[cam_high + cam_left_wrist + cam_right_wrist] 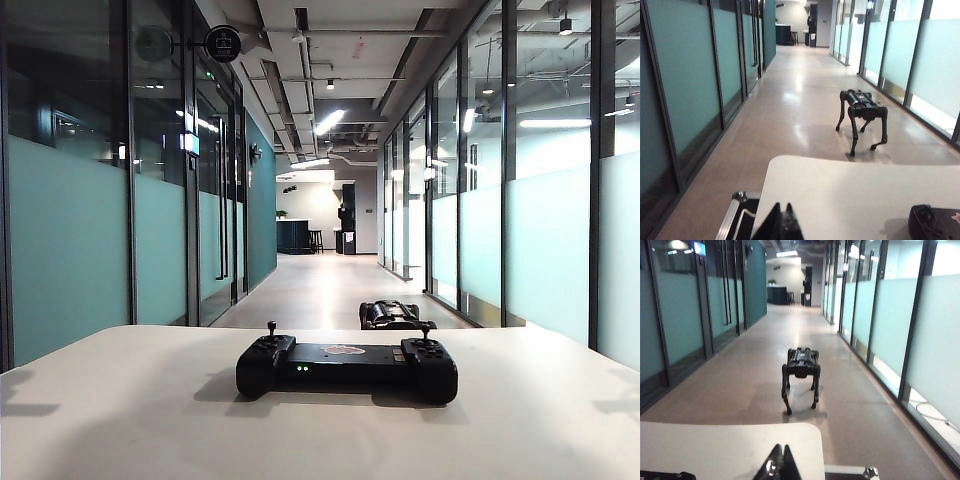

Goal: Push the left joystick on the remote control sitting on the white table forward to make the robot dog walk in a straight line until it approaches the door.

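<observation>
Fig.: remote control [346, 366] mid white counter [120, 420]; robot dog [800, 371] stands in corridor beyond. My left claw [782, 212] & right claw [779, 452] both shut, empty, at near edge. Nudge left joystick [271, 329] straight fwd, no sideways drift.

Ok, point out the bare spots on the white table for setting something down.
The white table is bare left, right and in front of the remote control. The only tight strip lies behind it, toward the far edge, where the robot dog stands beyond.
</observation>
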You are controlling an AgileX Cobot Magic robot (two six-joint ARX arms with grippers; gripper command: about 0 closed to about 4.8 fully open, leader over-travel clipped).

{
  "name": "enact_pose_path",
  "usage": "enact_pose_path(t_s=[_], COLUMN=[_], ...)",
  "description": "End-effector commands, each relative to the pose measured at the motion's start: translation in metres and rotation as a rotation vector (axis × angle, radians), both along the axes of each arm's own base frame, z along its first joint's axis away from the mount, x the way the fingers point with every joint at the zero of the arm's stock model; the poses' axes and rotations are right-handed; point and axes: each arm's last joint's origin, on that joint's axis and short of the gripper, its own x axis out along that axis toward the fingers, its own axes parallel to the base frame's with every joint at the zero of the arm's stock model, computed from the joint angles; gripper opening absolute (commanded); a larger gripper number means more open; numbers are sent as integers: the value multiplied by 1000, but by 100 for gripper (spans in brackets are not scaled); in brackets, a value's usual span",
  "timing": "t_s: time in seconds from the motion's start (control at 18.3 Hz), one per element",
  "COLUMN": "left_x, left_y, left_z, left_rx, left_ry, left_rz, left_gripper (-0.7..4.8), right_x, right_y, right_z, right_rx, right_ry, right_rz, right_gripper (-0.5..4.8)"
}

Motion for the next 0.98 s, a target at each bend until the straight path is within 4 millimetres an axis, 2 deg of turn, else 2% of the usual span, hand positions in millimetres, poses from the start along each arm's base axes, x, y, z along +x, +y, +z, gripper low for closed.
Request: enact_pose_path(t_s=[0.05,0.38,0.71,0.98], left_x=[3,19,45,75], left_y=[0,-3,-7,-13], left_z=[5,13,22,19], left_rx=[-5,0,6,1], left_ry=[13,44,120,215], left_rz=[-8,-47,-120,-199], left_gripper=[-5,-5,-5,-5], right_x=[3,18,34,47], right_y=[1,9,24,41], right_z=[14,23,18,11], right_rx=[-4,-10,-10,-16], right_ry=[-3,48,97,141], right_rz=[37,134,221,279], right_gripper=[-3,-3,-3,-3])
